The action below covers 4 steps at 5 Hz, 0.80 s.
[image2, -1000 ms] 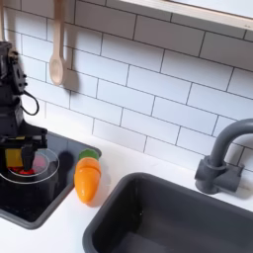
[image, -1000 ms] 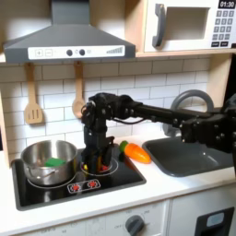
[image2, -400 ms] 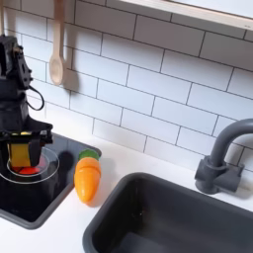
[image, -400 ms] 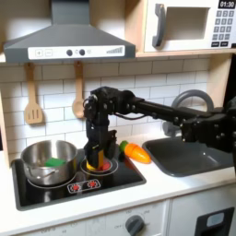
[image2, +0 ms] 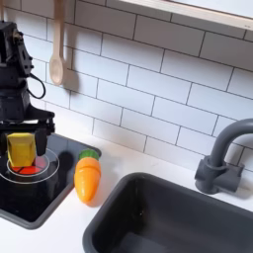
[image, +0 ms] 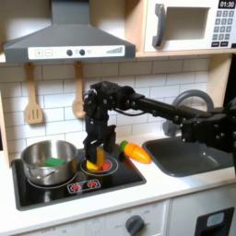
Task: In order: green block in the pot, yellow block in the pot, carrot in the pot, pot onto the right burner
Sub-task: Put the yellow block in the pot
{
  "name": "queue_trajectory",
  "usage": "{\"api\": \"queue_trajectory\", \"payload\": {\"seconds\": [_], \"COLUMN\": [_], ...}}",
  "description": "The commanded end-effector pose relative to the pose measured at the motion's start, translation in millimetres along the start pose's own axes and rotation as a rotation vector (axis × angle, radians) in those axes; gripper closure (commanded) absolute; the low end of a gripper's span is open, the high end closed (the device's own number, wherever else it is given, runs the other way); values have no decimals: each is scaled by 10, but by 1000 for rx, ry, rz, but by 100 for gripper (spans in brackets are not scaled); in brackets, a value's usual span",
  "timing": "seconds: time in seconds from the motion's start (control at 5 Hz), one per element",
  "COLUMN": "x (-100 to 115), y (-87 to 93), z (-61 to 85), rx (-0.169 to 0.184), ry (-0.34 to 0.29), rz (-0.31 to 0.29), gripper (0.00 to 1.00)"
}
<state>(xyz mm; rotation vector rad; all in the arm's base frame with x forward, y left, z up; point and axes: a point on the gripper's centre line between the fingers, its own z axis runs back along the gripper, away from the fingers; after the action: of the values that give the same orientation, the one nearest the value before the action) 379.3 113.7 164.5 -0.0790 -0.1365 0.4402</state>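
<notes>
— What's the gripper (image2: 23,148) got?
— Its fingers are open around the yellow block (image2: 23,150), which stands on the red burner (image2: 30,168).
— And the others?
— Green block (image: 55,162) sits inside the pot (image: 48,159); the carrot (image2: 89,177) lies on the counter beside the stove.

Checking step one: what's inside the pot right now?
In the first exterior view the pot holds the green block against its right inner wall. The near wall hides the floor in front.
</notes>
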Motion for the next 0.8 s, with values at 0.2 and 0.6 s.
{"api": "queue_trajectory", "payload": {"seconds": [0.2,0.6], "x": [-67,-45], "y": [44,43], "z": [-21,-183], "rx": [9,13], "ry": [-4,31], "rz": [9,7], "gripper": [0,0]}}
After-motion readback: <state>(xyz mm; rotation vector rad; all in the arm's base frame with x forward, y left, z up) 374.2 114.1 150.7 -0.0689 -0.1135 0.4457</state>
